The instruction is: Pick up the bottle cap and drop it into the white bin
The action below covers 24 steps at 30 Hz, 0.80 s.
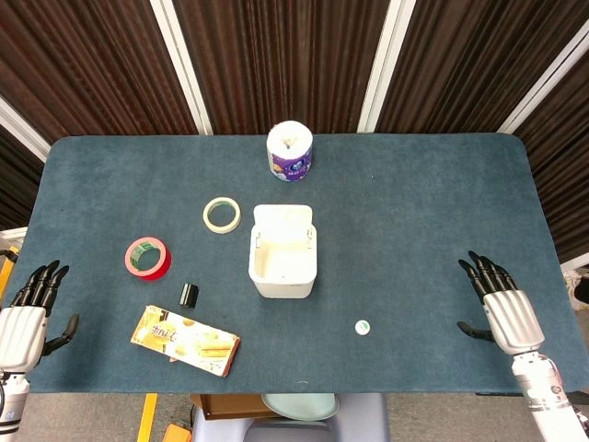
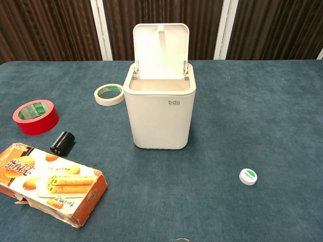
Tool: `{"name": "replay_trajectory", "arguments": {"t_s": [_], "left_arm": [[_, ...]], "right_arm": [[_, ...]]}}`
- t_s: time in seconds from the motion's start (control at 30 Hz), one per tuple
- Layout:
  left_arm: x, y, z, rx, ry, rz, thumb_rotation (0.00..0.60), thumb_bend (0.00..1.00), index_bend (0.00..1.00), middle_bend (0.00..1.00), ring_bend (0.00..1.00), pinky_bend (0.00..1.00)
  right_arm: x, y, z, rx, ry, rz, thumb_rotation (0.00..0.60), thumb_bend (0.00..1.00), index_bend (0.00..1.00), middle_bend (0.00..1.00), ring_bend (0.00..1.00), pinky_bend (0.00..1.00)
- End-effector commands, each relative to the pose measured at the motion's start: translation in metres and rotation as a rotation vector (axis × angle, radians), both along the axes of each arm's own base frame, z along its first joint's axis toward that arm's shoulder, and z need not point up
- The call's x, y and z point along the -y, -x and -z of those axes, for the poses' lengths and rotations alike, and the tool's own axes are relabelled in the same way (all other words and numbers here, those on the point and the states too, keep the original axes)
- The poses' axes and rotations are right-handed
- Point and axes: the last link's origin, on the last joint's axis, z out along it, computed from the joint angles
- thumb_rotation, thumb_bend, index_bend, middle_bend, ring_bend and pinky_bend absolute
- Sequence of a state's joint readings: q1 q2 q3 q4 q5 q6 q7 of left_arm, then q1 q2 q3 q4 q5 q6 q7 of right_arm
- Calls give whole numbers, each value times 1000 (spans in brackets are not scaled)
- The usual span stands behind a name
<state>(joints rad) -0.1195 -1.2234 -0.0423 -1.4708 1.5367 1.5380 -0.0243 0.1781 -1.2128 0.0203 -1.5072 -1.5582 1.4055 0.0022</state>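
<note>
A small white bottle cap with a green mark lies on the blue table, near the front edge and right of centre; the chest view shows the bottle cap at lower right. The white bin stands mid-table with its lid flipped up, and the white bin fills the centre of the chest view. My right hand hovers over the table's right side with fingers spread, holding nothing, well right of the cap. My left hand hovers at the far left edge, fingers spread and empty. Neither hand shows in the chest view.
A red tape roll, a cream tape roll, a small black cylinder and a biscuit box lie left of the bin. A toilet-paper roll stands at the back.
</note>
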Motion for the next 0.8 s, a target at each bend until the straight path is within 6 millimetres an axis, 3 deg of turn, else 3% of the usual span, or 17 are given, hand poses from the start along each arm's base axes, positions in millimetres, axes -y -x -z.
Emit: {"name": "replay_trajectory", "arguments": {"t_s": [0.03,0.37,0.47,0.63,0.8], "left_arm": [[0,2,1,-1,16,-15,600,407,0,0,4,231],[-1,0,1,-13,37,-21,600,407,0,0,7,231],[-1,1,2,-20,38,-20,600,409,0,0,9,231],[1,0,-2,-15,24,-16,600,413,0,0,10,231],[2,3,-6,4,19,-32,600,412,0,0,22,230]], "right_arm": [[0,-1,0,10,9,-7,600,91,43,45,0,234],[1,-2,4,35,-12,-37,600,92,144,58,6,248],[2,-4,12,65,-79,-62,600,92,228,202,153,397],[5,-9,23,81,-177,-140,600,92,345,449,447,725],[13,-22,37,46,-221,-246,600,91,453,656,674,931]]}}
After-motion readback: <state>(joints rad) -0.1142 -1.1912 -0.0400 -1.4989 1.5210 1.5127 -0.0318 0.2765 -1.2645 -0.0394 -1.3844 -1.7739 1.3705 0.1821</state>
